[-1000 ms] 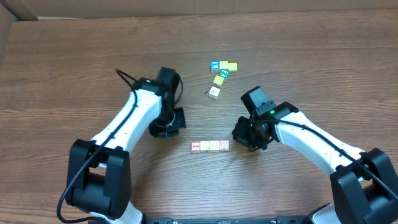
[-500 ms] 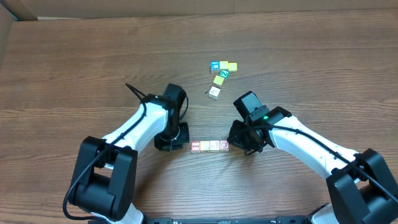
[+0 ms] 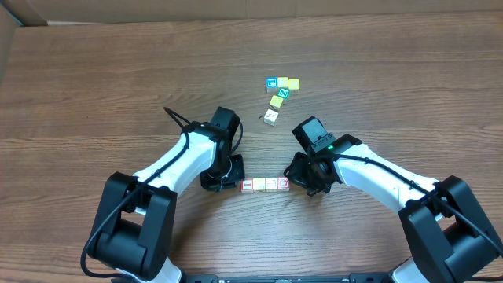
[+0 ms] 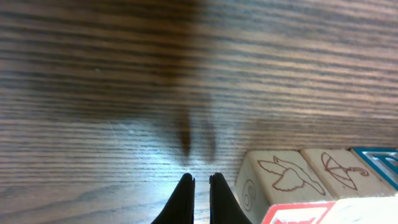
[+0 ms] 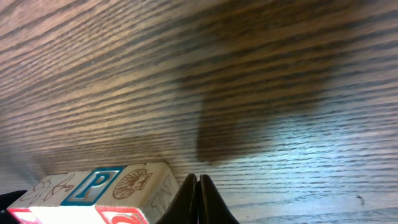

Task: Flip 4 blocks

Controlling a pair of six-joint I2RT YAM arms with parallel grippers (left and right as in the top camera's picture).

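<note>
A brown wood-grain table (image 3: 118, 63) is seen from above, with two white robot arms reaching in from the lower corners. The four blocks (image 3: 265, 184) of the task are lined up side by side, touching, in a short straight row near the middle of the table; the two end blocks show red print on top, and the two inner ones are pale. The left gripper (image 3: 233, 179) is held low at the left end of the row, and the right gripper (image 3: 295, 181) at the right end, so the row is flanked by both. In the left wrist view, the left gripper (image 4: 200, 183) is seen pinched narrow, its two black fingers nearly touching with nothing between them, just beside the end block (image 4: 280, 180), which bears a brown bird outline. In the right wrist view, the right gripper (image 5: 198, 186) is likewise pressed together and empty, just beside a block (image 5: 138, 182) marked with a shell. Farther back on the table, well apart from the row, a loose cluster of cubes (image 3: 280, 93) is scattered, some with blue or green print.
</note>
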